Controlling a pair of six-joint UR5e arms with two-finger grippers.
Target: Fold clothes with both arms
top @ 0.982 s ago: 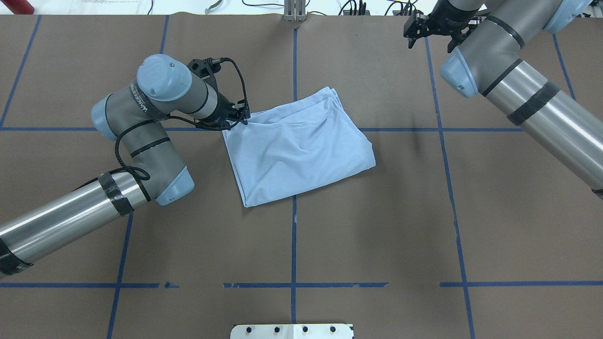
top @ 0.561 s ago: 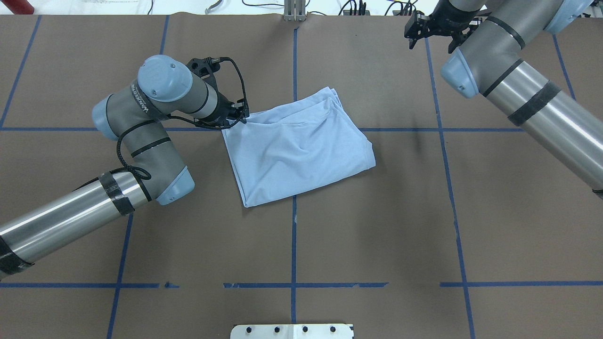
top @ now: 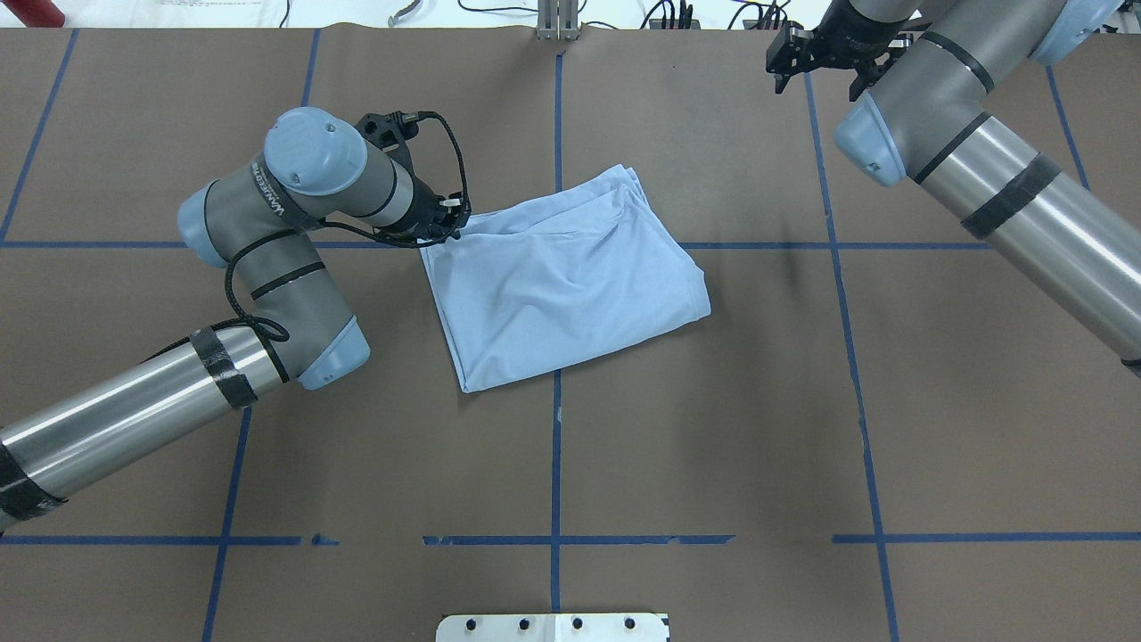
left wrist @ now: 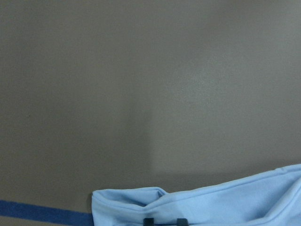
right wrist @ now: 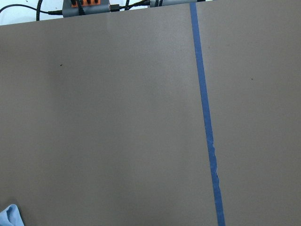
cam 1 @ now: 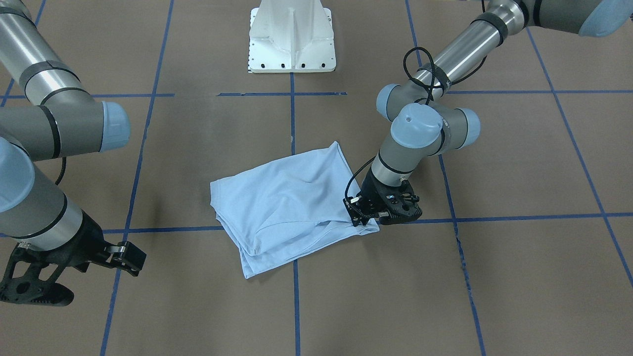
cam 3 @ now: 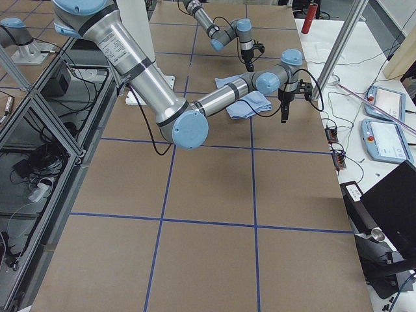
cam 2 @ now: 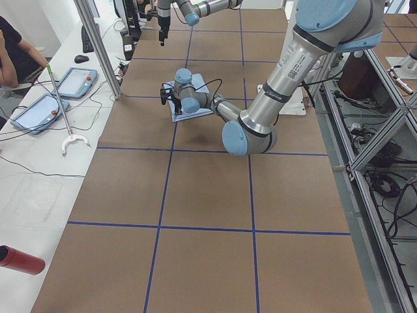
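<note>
The pale blue T-shirt (top: 570, 285) lies about the middle of the brown table (top: 758, 446), already folded into a rough, slightly skewed rectangle of several layers, with its chest print out of sight. It straddles the crossing of the blue tape lines (top: 556, 464).

The left gripper (cam 1: 360, 217) is down at the shirt's far corner on the robot's left. In the left wrist view its fingertips (left wrist: 148, 221) stand only narrowly apart with blue cloth at them, but I cannot tell whether they really pinch the fabric or merely rest on it. The right gripper (top: 813, 67) hangs well away over the far right part of the table, its fingers spread and holding nothing.

To me this looks like a late fold, with one arm working a corner. If another fold is meant, the right arm would need to come across to the shirt's other far corner (top: 624, 174). Both corners should then rise together and travel evenly, or the stacked layers will slide and skew.
</note>
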